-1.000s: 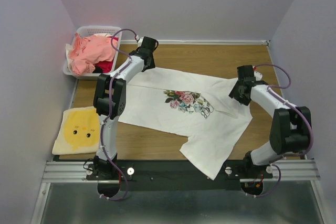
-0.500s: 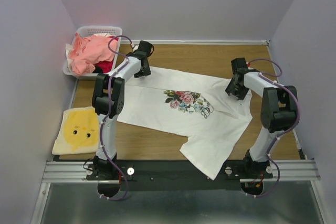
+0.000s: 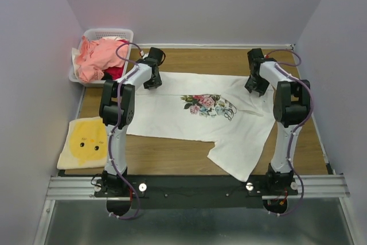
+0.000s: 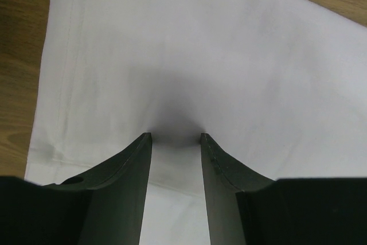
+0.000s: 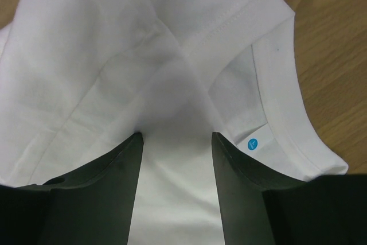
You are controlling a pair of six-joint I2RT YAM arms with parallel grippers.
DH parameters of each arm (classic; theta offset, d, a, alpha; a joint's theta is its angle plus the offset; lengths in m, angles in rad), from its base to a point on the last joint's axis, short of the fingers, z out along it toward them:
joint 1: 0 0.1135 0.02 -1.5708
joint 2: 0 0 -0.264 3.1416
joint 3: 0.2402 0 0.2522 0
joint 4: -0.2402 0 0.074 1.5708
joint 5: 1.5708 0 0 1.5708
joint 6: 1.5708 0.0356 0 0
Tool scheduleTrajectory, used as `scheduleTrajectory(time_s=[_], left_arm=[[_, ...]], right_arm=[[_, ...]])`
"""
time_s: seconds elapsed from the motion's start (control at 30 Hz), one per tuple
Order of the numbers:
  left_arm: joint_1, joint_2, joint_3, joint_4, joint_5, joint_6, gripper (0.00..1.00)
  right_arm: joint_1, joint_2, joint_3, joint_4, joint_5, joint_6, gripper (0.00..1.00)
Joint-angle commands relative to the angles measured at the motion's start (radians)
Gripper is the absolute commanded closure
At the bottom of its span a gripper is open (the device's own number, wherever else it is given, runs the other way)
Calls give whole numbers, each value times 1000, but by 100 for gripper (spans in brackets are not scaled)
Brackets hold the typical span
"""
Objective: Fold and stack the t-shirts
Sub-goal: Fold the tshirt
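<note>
Right now the white t-shirt (image 3: 172,119) lies spread print-up across the middle of the table (image 3: 195,61). Its hem is toward the left, its collar (image 5: 275,101) toward the right, and one sleeve (image 3: 238,162) trails to the near edge. Its far side is already folded over, covering part of the print.

The cloth looks thin, light and limp. I judge it will slide easily on the wood, bunch under a push and sag if lifted from one point. It wants a hold at two places well apart along one edge: the shoulder seam just beside the collar, and a corner of the hem.

The left gripper (image 3: 152,77) stands on the far left part of the shirt, near the hem. Its jaws are about half open, with the tips down on the cloth, which dimples and darkens between them; nothing looks pinched. The right gripper (image 3: 256,86) is at the far right, just beside the collar and near the small blue-dot label (image 5: 253,144). Its jaws are likewise half open, with the tips on the fabric, holding nothing that I can see.

Further out, pink t-shirts (image 3: 97,55) are heaped in a white basket (image 3: 109,31) at the far left corner, with a red one (image 3: 116,73) beneath. A folded yellow cloth (image 3: 86,142) with a face on it lies at the near left, well apart from the white shirt
</note>
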Motion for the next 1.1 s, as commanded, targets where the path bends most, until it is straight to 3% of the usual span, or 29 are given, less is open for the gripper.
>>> scheduleTrajectory(time_s=[0.0,0.3,0.47,0.77,1.07], left_arm=[[-1,7,26,-16,29,15,52],[16,79,148,-61,13,35,53],[34,114,257,-88,2,61,54],[30,1,264,45,74,121,55],[-61,-16,224,88,173,129,56]], right_arm=[[-5,169,131,-75,94,-39,39],[-15,380,500,-135,117,-117,39],[-14,353,539,-143,138,-120,39],[-14,84,352,-22,123,-150,39],[3,-146,68,41,-46,-113,39]])
